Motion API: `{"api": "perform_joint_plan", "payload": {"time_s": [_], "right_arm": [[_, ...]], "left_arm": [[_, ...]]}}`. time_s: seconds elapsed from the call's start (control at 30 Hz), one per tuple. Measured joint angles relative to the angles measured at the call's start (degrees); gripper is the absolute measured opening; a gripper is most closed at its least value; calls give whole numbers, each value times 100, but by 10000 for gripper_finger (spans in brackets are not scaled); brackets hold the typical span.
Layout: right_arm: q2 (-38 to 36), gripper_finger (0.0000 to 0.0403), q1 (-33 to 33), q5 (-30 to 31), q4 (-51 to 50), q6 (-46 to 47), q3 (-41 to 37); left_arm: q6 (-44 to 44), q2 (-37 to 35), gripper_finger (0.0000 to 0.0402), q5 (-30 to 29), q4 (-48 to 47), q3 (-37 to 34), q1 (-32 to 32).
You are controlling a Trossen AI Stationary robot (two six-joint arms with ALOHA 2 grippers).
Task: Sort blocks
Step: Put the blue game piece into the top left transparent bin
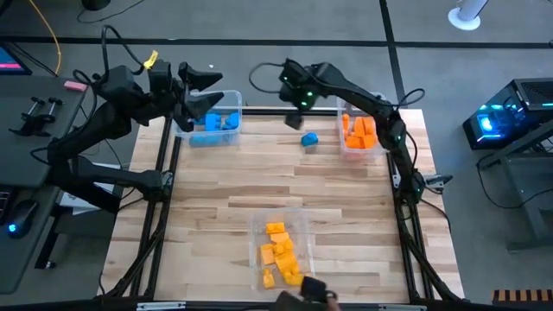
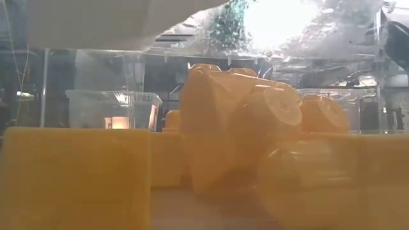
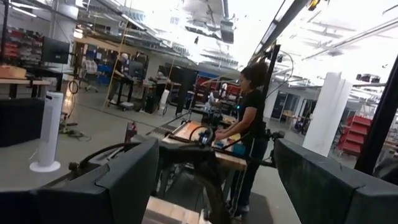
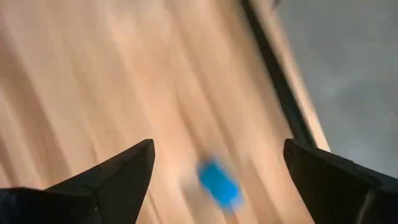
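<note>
One loose blue block point(image 1: 309, 139) lies on the wooden table near the far edge; the right wrist view shows it blurred point(image 4: 219, 182). My right gripper point(image 1: 294, 92) hangs open above the table, just far-left of that block, its fingers apart point(image 4: 217, 149) and touching nothing. My left gripper point(image 1: 206, 89) is open over the far-left bin of blue blocks point(image 1: 212, 123); its fingers point(image 3: 214, 149) point out into the room. Orange blocks point(image 1: 359, 131) fill the far-right bin. Yellow-orange blocks point(image 1: 280, 252) lie in the near bin and fill the low view point(image 2: 243, 128).
Three clear bins stand on the table: far left point(image 1: 186, 138), far right point(image 1: 343, 152) and near middle point(image 1: 257, 226). Bare wood lies between them. A dark device point(image 1: 304, 292) sits at the near edge. A person point(image 3: 250, 124) stands in the room beyond.
</note>
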Motion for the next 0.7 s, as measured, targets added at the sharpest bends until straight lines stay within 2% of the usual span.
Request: {"api": "perform_joint_plan", "payload": {"time_s": [0.07, 0.17, 0.23, 0.4, 0.47, 0.57, 0.63, 0.7], "right_arm": [[7, 353, -118, -3, -535, -527, -49], [3, 353, -376, -435, -549, -695, -297], [-17, 353, -471, -472, -578, -1064, -549], [-6, 353, -354, -445, -530, -2791, -1485], [-8, 353, -276, -356, -464, -3091, -1872], [-14, 353, -125, 582, -33, -3357, -2199], [-65, 353, -63, 778, 202, -3537, -2253], [-95, 353, -25, 727, 360, -3625, -2251]], "left_arm": [[1, 0, 307, 0, -41, 0, 0], [5, 0, 307, 0, -63, 0, 0], [-3, 0, 307, 0, -63, 0, 0], [-4, 0, 307, 0, -79, 0, 2], [-2, 0, 307, 0, -81, 0, 2], [50, 0, 307, 0, -98, 0, 2], [109, 0, 307, 0, -116, 0, 2], [153, 0, 307, -1, -123, 0, 2]]}}
